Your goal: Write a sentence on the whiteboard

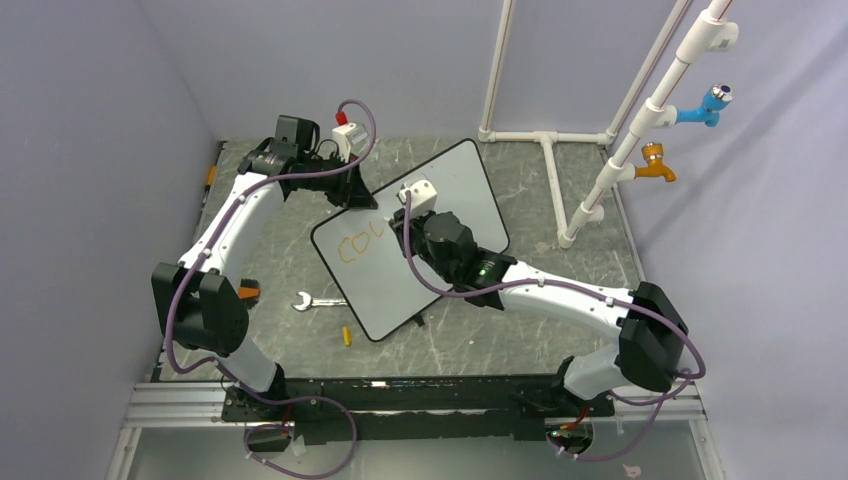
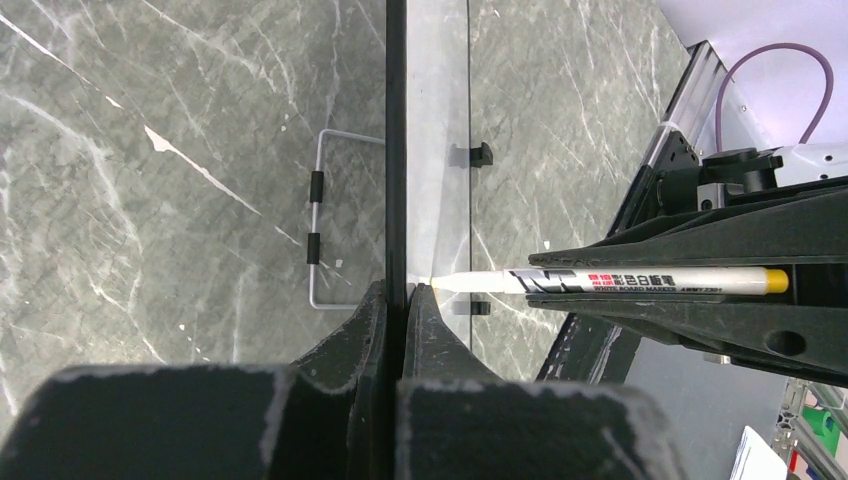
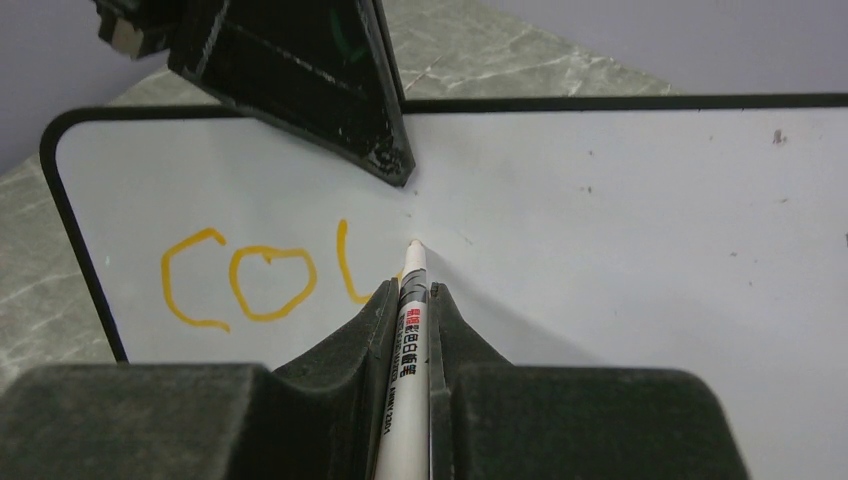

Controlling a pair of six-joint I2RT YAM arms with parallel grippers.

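The whiteboard (image 1: 462, 185) is held up at a tilt over the table, its black rim (image 2: 396, 120) edge-on in the left wrist view. My left gripper (image 1: 360, 197) (image 2: 405, 290) is shut on the board's far-left edge. My right gripper (image 1: 407, 228) (image 3: 411, 292) is shut on a white marker (image 3: 408, 340) (image 2: 600, 282). The marker's tip touches or nearly touches the board (image 3: 620, 220), just right of the writing. The sentence (image 3: 265, 282) (image 1: 362, 246) reads "CO" plus one curved orange stroke. The left gripper's fingers (image 3: 330, 90) show at the board's top edge.
A silver wrench (image 1: 315, 301) and a small yellow cap (image 1: 347, 336) lie on the marble table near the board's lower-left side. White pipes with a blue tap (image 1: 712, 102) and an orange tap (image 1: 655, 165) stand at the right. A wire bracket (image 2: 318, 230) lies beside the board's edge.
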